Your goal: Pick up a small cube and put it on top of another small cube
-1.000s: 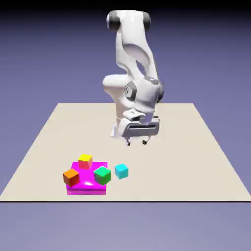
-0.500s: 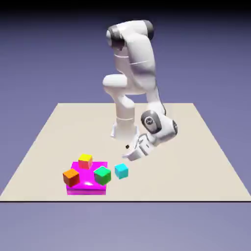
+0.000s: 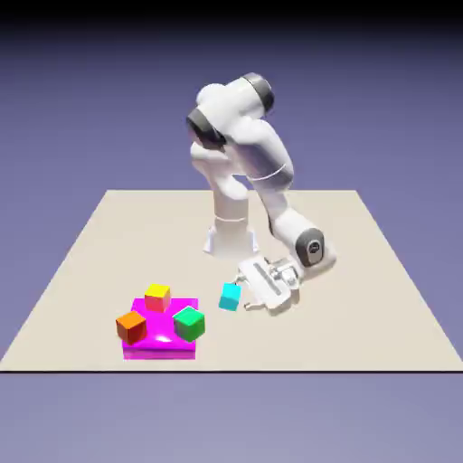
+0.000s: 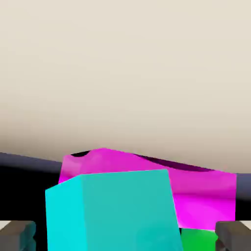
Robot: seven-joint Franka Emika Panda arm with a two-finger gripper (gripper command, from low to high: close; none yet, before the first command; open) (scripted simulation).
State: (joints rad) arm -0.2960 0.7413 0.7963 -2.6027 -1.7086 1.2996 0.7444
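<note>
Now, tool: spreading its tips wide, pinching nothing; leaning low and sideways, it is risking a scrape on the tabletop if it is dipping further.
Cyan cube: sitting by the tool's mouth, showing large between the tips in the hand view, a gap showing on either side. It is looking tilted in the exterior view; whether it is lying flat, I am not able to tell. Closing off-centre or askew could be shoving, twisting or squirting it away.
Green cube: waiting beyond, with nothing on top, at the magenta block's edge on the exterior view's right. A low, sideways approach could be knocking it off; a crooked release could be letting the cyan cube slide.
Magenta block: standing across the path, likely catching a tip if the carry is staying low.
Yellow cube, orange cube: sitting farther along, risking a bump only if the tool is overshooting.
</note>
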